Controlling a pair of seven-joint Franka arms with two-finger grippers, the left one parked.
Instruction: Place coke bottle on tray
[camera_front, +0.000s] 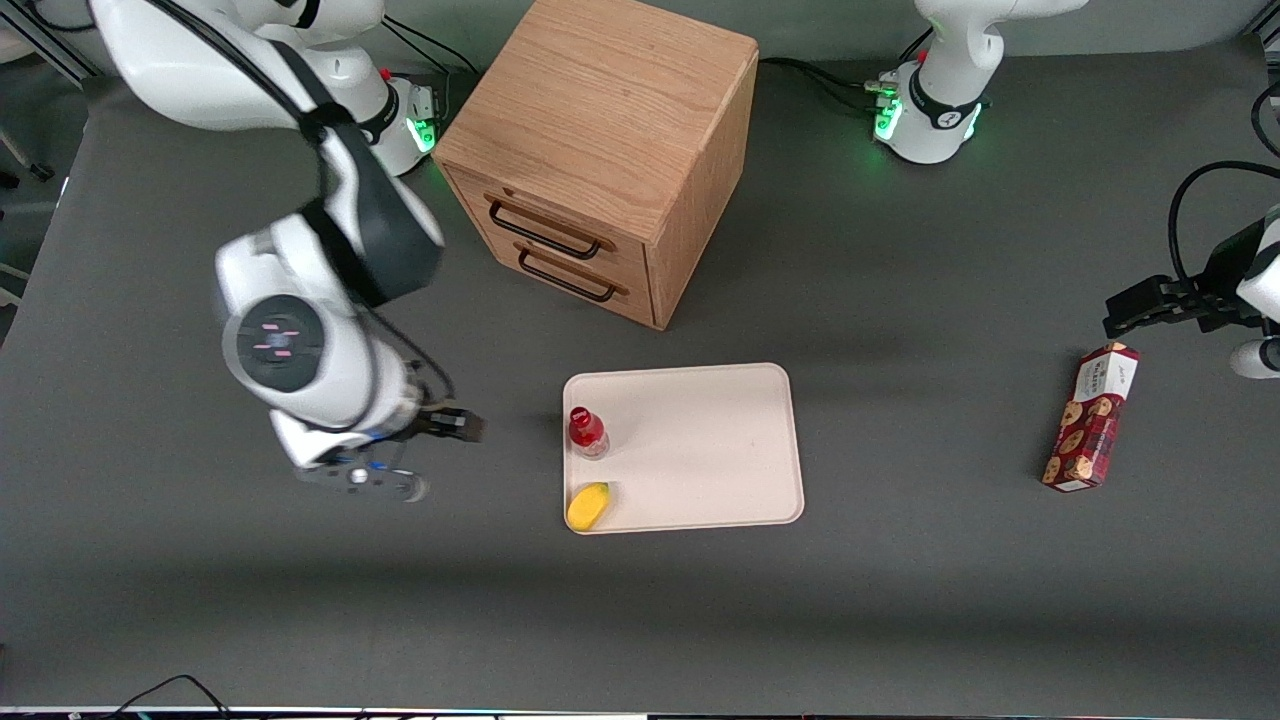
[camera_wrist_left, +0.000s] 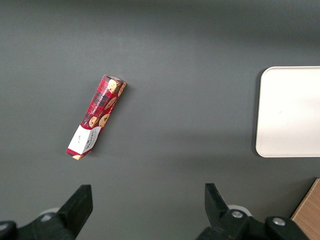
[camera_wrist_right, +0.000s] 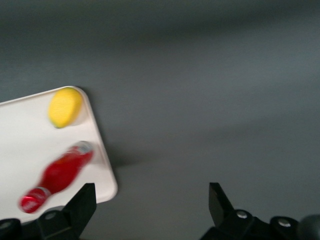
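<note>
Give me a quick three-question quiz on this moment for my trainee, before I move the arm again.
1. True or false: the coke bottle stands upright on the tray.
2. Which thing shares the tray with the bottle? A) the yellow fruit B) the cookie box C) nothing
3. Fill in: the gripper is ____, holds nothing, and hangs above the bare table toward the working arm's end, apart from the tray.

Key
1. True; it stands near the tray edge closest to the gripper.
2. A; the fruit lies at a tray corner, nearer the front camera than the bottle. The cookie box lies on the table toward the parked arm's end.
3. open
</note>
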